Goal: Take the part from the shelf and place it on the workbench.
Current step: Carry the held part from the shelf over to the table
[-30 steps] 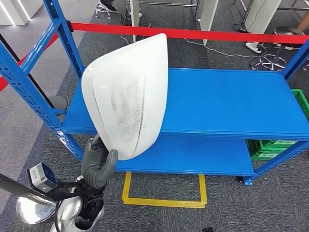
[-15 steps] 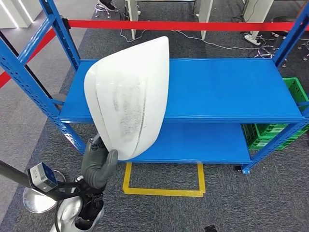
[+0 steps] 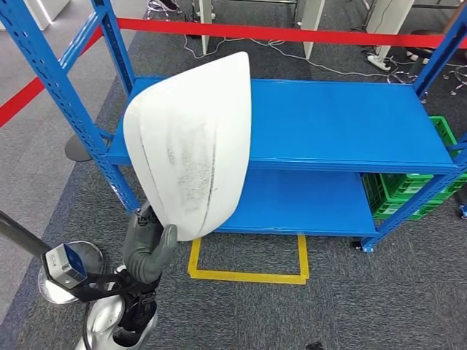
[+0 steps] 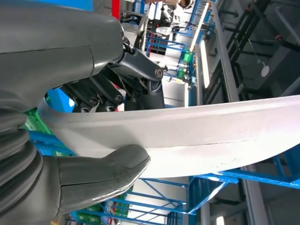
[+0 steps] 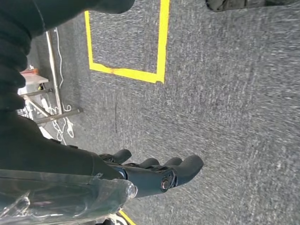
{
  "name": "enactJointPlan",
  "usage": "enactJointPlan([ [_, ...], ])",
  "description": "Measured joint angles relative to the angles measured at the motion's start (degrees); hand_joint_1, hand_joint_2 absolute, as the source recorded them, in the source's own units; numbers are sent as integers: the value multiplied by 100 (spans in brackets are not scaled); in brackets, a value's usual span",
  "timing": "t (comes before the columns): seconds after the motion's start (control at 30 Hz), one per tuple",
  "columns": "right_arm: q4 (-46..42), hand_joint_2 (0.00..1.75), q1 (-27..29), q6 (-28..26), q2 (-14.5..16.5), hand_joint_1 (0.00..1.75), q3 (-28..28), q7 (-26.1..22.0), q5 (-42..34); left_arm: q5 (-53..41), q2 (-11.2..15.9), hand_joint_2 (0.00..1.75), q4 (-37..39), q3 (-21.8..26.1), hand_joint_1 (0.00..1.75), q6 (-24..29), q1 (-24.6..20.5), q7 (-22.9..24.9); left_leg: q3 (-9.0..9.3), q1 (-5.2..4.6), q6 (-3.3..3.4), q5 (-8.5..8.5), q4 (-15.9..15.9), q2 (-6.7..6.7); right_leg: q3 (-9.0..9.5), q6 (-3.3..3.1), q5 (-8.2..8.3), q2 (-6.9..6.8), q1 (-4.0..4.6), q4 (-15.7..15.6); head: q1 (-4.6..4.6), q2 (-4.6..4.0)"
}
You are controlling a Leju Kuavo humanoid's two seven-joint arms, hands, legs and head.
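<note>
The part is a large white curved shell with grey scuff marks, held upright in front of the blue shelf. My left hand grips its lower edge from below. In the left wrist view the grey thumb presses one face of the white part and the dark fingers lie against the other. My right hand hangs over the grey carpet with its fingers stretched out, holding nothing.
Both blue shelf boards are bare. Green crates sit under the shelf's right end. A yellow taped square marks the carpet before the shelf. Red barrier tape runs behind, and a metal stanchion base stands at the left.
The whole picture has shifted, so the camera has moved; the shelf now sits a little farther off and to the right. The part stays in my left hand's grip.
</note>
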Motion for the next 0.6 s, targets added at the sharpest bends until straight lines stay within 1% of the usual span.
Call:
enactJointPlan([
  [0.03, 0, 175, -10, -2, 1, 0, 4, 0, 1, 1, -1, 175, -1, 1, 175, 0, 0, 0, -45, -6, -24, 40, 4, -3, 313, -8, 75, 3, 1, -436, 1, 0],
  [0.07, 0, 175, -24, -4, 1, 0, 12, -1, 2, 2, -1, 175, -1, 1, 175, 0, -1, 0, -78, -13, -52, 77, 12, -5, 594, -20, 78, 12, 5, -864, -3, 0],
  [0.1, 0, 175, -35, -7, 3, 0, 21, -2, 3, 2, -2, 175, -2, 2, 175, 0, -2, 1, -99, -19, -82, 118, 18, -4, 775, -33, 40, 22, 10, -1163, -5, 0],
  [0.13, 0, 175, -42, -12, 4, 0, 29, -3, 5, 3, -2, 175, -2, 2, 175, 0, -4, 1, -117, -22, -110, 159, 19, -1, 849, -51, -13, 31, 21, -1309, -7, 0],
  [0.2, 0, 175, -36, -22, 7, 0, 36, -2, 3, 3, -1, 175, -2, 3, 175, 0, -1, 2, -151, -14, -166, 212, 25, 1, 797, -126, 34, 26, 26, -1327, -6, 0],
  [0.23, 0, 175, -33, -28, 7, 0, 36, -1, 2, 3, 1, 175, -2, 4, 175, 0, 2, 2, -189, -10, -201, 142, 75, 2, 758, -174, 71, 17, 22, -1325, -11, 0],
  [0.27, 0, 175, -33, -32, 8, 0, 37, 0, 1, 3, 3, 175, -2, 4, 175, 1, 4, 2, -251, -7, -235, -20, 215, 2, 710, -223, 121, 6, 13, -1330, -19, 0],
  [0.3, 0, 175, -34, -34, 9, 0, 38, 1, 2, 3, 5, 175, -2, 4, 175, 1, 4, 2, -348, -2, -266, -266, 477, 3, 654, -260, 174, -3, 4, -1336, -28, 0],
  [0.33, 0, 175, -34, -37, 9, 0, 40, 1, 3, 4, 7, 175, -2, 4, 175, 2, 4, 2, -466, 0, -290, -541, 847, 5, 588, -282, 224, -5, 7, -1334, -38, 0],
  [0.37, 0, 175, -33, -37, 9, 0, 42, 1, 3, 4, 8, 175, -2, 5, 175, 2, 4, 2, -581, 2, -303, -762, 1247, 5, 520, -294, 277, -11, 11, -1330, -41, 0],
  [0.4, 0, 175, -30, -37, 9, 0, 43, 1, 3, 4, 9, 175, -2, 5, 175, 2, 5, 2, -650, 2, -305, -872, 1559, 5, 453, -299, 325, -17, 17, -1328, -42, 0],
  [0.43, 0, 175, -27, -36, 9, 0, 43, 1, 2, 4, 11, 175, -2, 6, 175, 2, 5, 2, -641, 2, -297, -855, 1702, 5, 388, -300, 370, -22, 24, -1324, -42, 0],
  [0.47, 0, 175, -26, -34, 9, 0, 43, 1, 1, 4, 12, 175, -2, 7, 175, 2, 5, 2, -533, 1, -280, -734, 1637, 5, 329, -297, 413, -25, 32, -1322, -42, 0],
  [0.5, 0, 175, -27, -33, 9, 0, 43, 1, 0, 4, 13, 175, -2, 7, 175, 2, 3, 3, -324, -3, -252, -561, 1373, 5, 282, -289, 451, -24, 40, -1320, -41, 0],
  [0.53, 0, 175, -28, -33, 9, 0, 43, 1, -1, 3, 12, 175, -2, 6, 175, 2, 0, 5, -41, -11, -217, -424, 981, 5, 244, -274, 485, -21, 48, -1318, -41, 0],
  [0.57, 0, 175, -29, -33, 10, 0, 43, -1, -1, 3, 10, 175, -2, 4, 175, 2, -6, 7, 244, -23, -183, -351, 558, 5, 214, -255, 515, -19, 59, -1313, -41, 0],
  [0.6, 0, 175, -31, -33, 10, 0, 43, -4, -2, 2, 8, 175, -2, 1, 175, 1, -14, 10, 458, -34, -156, -332, 215, 4, 189, -230, 553, -18, 68, -1308, -38, 0],
])
